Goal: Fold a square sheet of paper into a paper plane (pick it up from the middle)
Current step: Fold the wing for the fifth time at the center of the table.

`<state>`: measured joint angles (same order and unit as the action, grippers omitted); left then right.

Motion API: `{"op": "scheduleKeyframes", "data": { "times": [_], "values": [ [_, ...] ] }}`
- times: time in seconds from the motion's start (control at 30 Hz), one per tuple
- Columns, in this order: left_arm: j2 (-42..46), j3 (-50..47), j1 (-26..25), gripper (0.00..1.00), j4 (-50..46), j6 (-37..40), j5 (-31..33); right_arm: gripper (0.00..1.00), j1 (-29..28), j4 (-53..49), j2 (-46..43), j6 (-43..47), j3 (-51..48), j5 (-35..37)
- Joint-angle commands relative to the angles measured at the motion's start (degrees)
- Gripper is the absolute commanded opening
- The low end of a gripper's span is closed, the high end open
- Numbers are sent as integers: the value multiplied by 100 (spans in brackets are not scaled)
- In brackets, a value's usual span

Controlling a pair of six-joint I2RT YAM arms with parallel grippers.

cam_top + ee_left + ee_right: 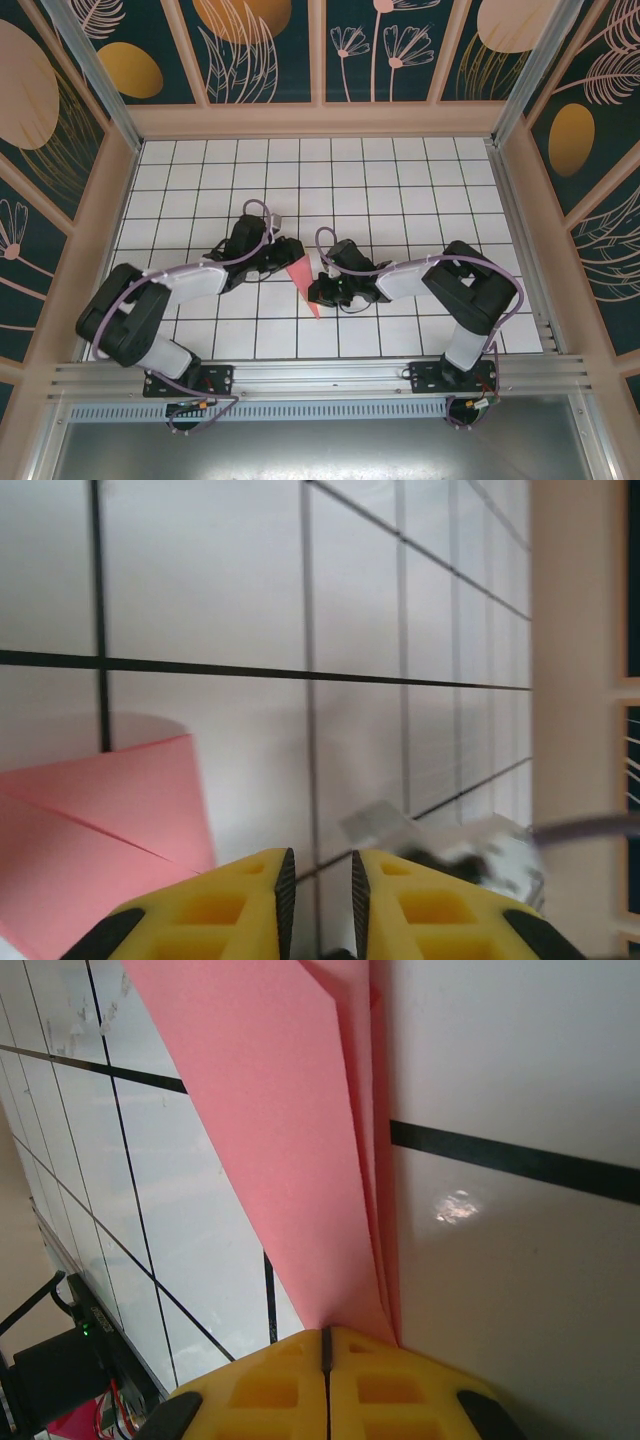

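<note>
From overhead the paper plane [304,285] is a small pink wedge, its upper end partly tucked under the wrists. In the left wrist view it runs off the lower left edge, with a blurred grey-white shape [475,852] at lower right. In the right wrist view its top is cropped, and its lower end disappears behind the right gripper [325,1338].

I look down on a white tabletop [400,180] ruled into square tiles by dark lines, with walls [260,40] around it painted with pale flowers and orange discs on dark teal, and an aluminium rail [330,372] along my near edge.
</note>
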<state>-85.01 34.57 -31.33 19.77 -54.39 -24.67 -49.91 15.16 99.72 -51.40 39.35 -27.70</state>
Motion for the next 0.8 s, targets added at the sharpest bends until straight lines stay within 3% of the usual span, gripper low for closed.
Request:
{"op": "scheduleKeyframes", "data": {
  "times": [0.0, 0.4, 0.67, 0.77],
  "values": [
    [167, -295, -61, 25, -4, -124, -43, 7, -27, -241, 228, -24, -7, 177],
    [-816, -286, -338, 25, 650, -252, -30, 5, -63, -240, 328, -92, -76, 232],
    [-1076, -9, -317, 25, -372, 258, 1031, 3, -72, -333, 352, -34, -162, 248],
    [-1068, 49, -214, 25, -500, 377, 1149, 1, -71, -416, 380, 22, -165, 233]
  ]
}}
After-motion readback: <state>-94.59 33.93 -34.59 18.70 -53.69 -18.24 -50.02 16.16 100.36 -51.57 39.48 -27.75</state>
